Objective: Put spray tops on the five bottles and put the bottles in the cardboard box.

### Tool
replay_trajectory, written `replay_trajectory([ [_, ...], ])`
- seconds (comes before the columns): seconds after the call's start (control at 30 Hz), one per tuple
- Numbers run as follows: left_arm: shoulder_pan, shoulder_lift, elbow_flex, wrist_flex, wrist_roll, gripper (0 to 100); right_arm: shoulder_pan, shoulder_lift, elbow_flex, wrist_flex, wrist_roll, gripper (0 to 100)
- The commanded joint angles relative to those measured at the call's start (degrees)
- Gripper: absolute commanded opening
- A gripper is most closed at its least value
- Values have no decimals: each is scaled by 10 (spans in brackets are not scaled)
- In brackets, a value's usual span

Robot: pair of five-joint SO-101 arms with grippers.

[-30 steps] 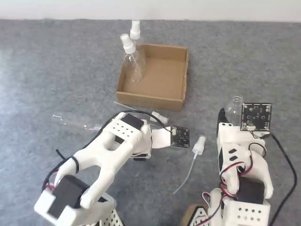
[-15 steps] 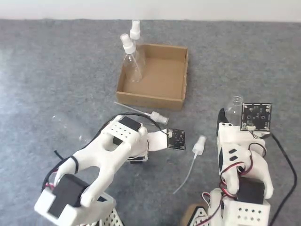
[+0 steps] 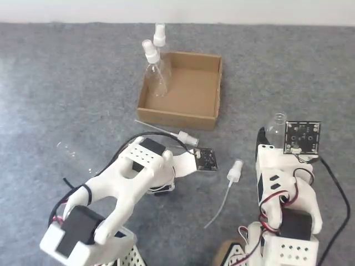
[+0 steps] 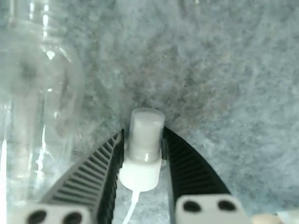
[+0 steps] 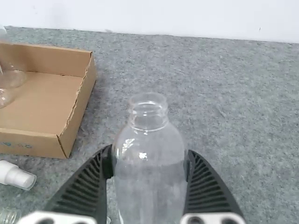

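Grey carpet [image 3: 66,66] right across the frame, and the box [image 3: 177,118] sits upper centre with two capped bottles [image 3: 157,77] standing in its upper-left corner. Lower left, the left arm [image 3: 122,188] stretches in toward the middle. The left claw [image 4: 142,135] is clamped on a white top [image 4: 141,156], its thin tube trailing down between the jaws, and there's a clear bottle [image 4: 37,93] just beside it. Lower right, the right arm [image 3: 283,188], and the right claw [image 5: 148,156] is gripping an open bottle [image 5: 148,140] upright, neck bare. On the carpet, a loose top [image 3: 187,137] lies just below the box and a second top [image 3: 235,169] lies between the arms.
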Motion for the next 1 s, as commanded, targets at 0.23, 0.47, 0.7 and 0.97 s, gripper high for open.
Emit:
replay_trajectory([
  [0.23,-4,-9,4,7,61,55,3,-11,-6,-15,3,47],
  [0.47,-4,-8,2,7,158,56,2,-11,-6,-15,3,47],
  [0.7,-2,-4,5,10,137,145,2,-11,-6,-15,3,47],
  [0.97,0,-2,-14,11,102,156,2,-11,-6,-15,3,47],
])
